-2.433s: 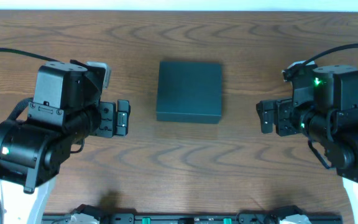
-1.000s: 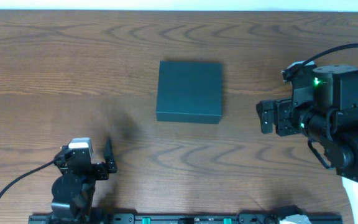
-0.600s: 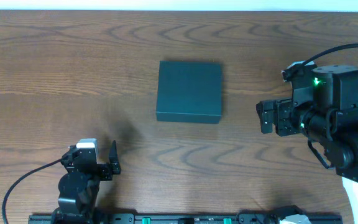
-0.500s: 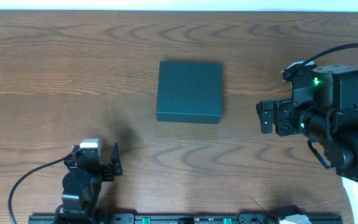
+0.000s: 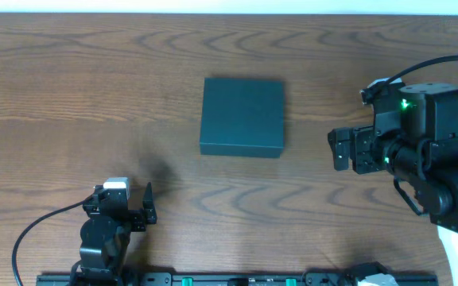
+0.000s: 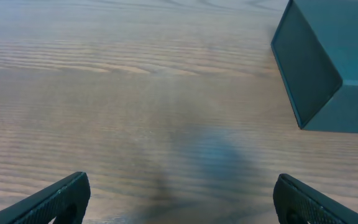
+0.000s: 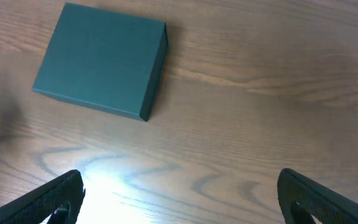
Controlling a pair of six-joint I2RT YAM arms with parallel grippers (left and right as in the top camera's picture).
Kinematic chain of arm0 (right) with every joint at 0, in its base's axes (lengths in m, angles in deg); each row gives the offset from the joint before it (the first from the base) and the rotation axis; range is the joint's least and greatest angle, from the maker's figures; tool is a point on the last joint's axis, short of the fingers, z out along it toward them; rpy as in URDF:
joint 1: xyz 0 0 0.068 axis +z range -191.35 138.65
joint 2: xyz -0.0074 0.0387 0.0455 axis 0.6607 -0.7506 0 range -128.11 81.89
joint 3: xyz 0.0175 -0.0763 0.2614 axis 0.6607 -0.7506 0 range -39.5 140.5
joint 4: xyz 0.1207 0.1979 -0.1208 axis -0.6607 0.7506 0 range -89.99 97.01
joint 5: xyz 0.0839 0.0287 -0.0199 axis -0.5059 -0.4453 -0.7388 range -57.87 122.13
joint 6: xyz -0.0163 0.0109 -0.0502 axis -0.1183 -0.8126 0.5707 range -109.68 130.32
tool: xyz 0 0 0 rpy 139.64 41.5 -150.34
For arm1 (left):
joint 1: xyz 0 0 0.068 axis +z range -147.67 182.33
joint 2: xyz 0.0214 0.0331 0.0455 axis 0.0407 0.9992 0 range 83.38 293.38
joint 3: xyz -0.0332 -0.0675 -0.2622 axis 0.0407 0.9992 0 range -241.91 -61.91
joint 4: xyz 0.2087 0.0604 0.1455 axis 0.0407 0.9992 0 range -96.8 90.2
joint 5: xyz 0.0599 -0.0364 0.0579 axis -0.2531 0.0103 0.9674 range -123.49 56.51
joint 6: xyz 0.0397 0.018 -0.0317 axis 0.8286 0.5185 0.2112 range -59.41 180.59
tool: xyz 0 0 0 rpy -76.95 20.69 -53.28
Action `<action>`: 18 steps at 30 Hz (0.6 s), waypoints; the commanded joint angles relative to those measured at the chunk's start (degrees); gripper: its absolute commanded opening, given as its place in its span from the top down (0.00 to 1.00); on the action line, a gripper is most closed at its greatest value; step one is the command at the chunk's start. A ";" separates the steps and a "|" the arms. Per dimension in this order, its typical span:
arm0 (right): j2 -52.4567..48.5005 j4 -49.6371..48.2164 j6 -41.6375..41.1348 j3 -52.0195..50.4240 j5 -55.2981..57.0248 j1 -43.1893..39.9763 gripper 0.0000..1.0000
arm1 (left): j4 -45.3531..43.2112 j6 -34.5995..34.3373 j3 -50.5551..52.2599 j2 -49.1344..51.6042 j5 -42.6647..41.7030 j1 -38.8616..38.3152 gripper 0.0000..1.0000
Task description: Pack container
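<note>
The container [image 5: 242, 116] is set near the middle of the table [image 5: 70, 79], a little toward the far edge, with its lid shut flat and nothing resting on it. The one change lies with the left arm. A short while ago it was raised beside the container's left side; now it is folded low at the near edge, toward the near left corner, well apart from the box. The left gripper [image 6: 180, 198] is seen with its jaws spread wide and nothing between them, the container's near corner showing ahead and to the right in its wrist view. The right gripper [image 5: 337, 149] has not shifted: it is held off the container's right side, near the right edge, jaws likewise wide apart and empty. No item to be packed is shown. With the lid down and one arm withdrawn, the packing is judged either finished or paused; which cannot be told.
</note>
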 commanded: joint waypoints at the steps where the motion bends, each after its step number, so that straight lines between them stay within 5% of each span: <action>1: 0.00 0.07 -0.76 0.00 0.37 0.48 0.01 | -0.15 1.05 0.90 -0.42 0.17 0.09 0.05; 18: 0.87 0.17 0.55 -0.26 2.29 0.57 0.01 | -0.15 1.05 0.87 -0.42 0.17 0.09 0.05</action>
